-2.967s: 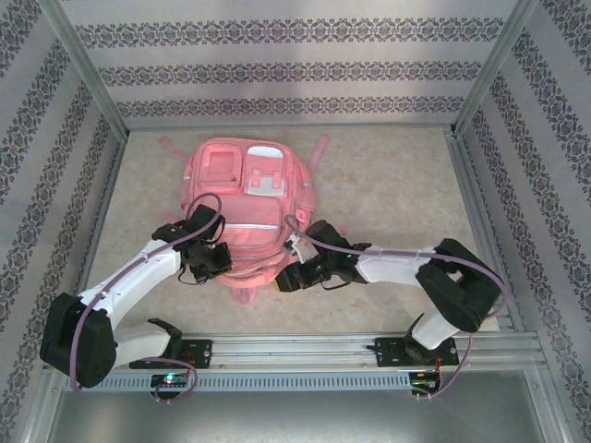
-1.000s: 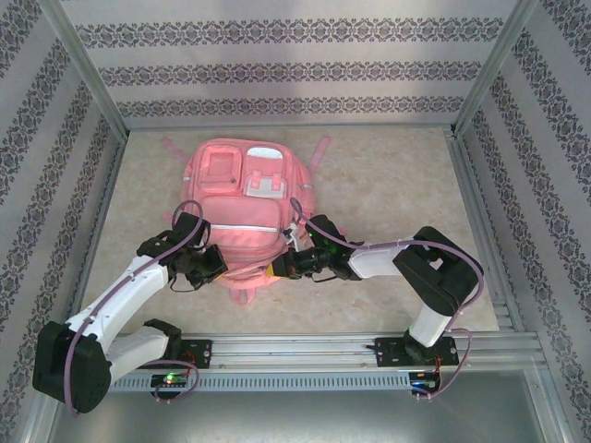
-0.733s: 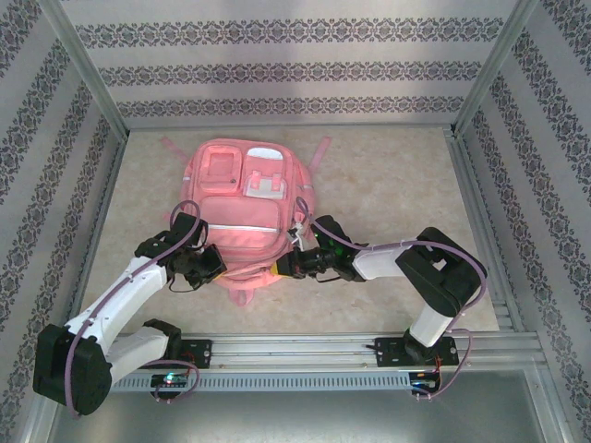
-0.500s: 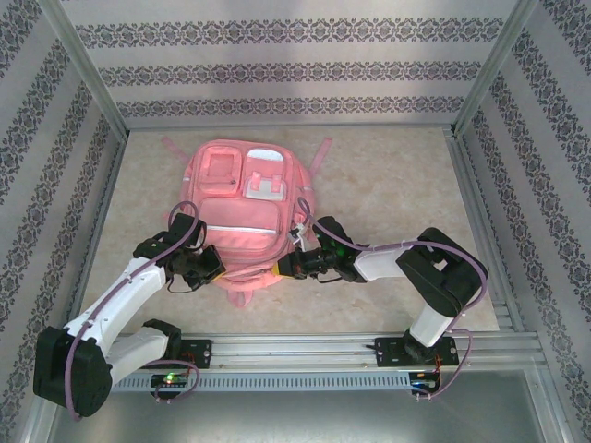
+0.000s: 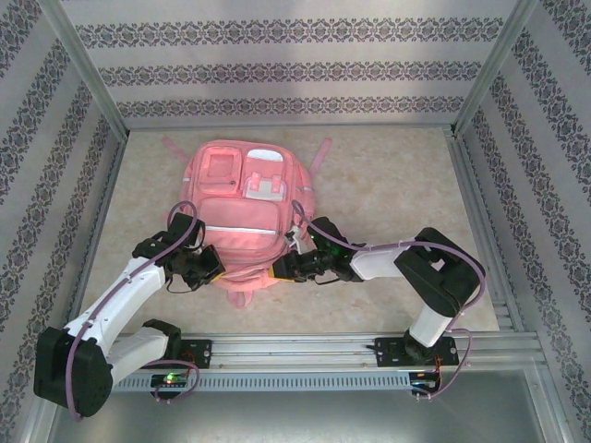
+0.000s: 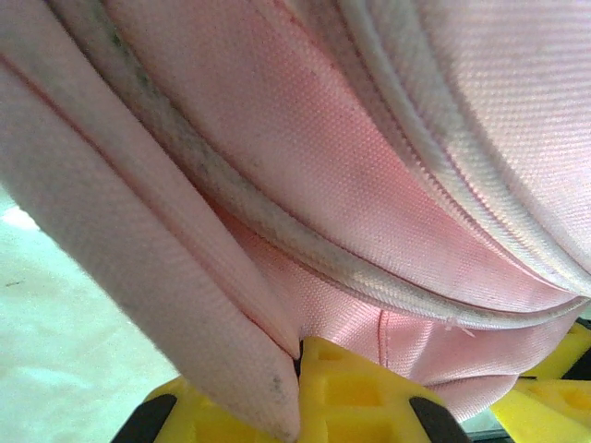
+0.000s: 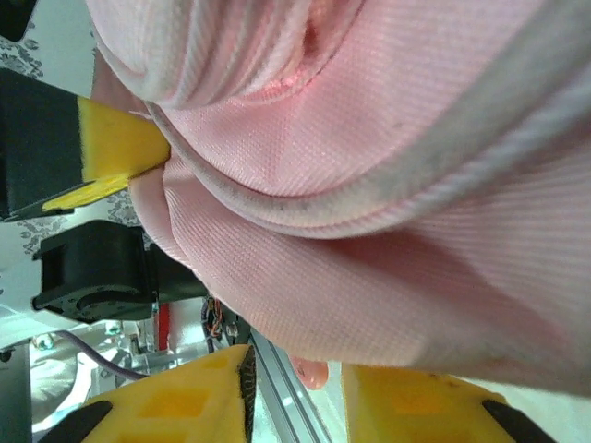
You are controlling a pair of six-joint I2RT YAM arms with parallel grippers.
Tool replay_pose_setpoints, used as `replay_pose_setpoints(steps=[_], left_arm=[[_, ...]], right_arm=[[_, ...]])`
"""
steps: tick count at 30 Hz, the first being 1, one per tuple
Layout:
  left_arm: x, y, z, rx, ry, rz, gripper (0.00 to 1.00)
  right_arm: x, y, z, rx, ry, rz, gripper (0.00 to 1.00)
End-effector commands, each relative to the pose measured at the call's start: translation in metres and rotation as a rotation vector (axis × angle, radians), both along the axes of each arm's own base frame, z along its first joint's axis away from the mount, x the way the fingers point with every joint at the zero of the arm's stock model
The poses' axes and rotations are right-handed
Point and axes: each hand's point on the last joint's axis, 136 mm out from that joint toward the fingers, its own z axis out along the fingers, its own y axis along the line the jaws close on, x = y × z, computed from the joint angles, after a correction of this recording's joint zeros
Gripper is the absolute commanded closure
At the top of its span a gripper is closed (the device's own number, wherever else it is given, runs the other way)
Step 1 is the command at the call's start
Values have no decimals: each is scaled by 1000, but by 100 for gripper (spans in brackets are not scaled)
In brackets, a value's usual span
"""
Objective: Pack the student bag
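The student bag [image 5: 242,208], a large pink backpack with pale front pockets, lies flat on the table with its top end toward the arms. My left gripper [image 5: 211,266] is at the bag's near left corner. In the left wrist view its yellow fingers [image 6: 369,392] are shut on a fold of the bag's pink fabric [image 6: 323,185]. My right gripper [image 5: 280,269] is at the near right corner. Its yellow fingers [image 7: 175,401] stand apart, and the bag's fabric [image 7: 369,185] hangs just above the tips with none between them.
Patterned walls with metal posts enclose the table on three sides. A metal rail [image 5: 305,346] carrying both arm bases runs along the near edge. The bag's pink loop [image 5: 242,297] lies between the grippers. The table [image 5: 397,185] stretches to the right of the bag.
My right gripper has shifted a little left along the bag's near edge and its jaws have partly closed. The left gripper keeps its hold in nearly the same place.
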Motion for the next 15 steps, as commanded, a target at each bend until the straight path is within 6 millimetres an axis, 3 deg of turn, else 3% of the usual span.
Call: replay_pose_setpoints(steps=[1, 11, 15], left_arm=[[-12, 0, -2, -14, 35, -19, 100], [-11, 0, 0, -14, 31, -20, 100], [-10, 0, 1, -15, 31, -17, 100]], right_arm=[[-1, 9, 0, -15, -21, 32, 66], [1, 23, 3, -46, -73, 75, 74], [2, 27, 10, -45, -103, 77, 82]])
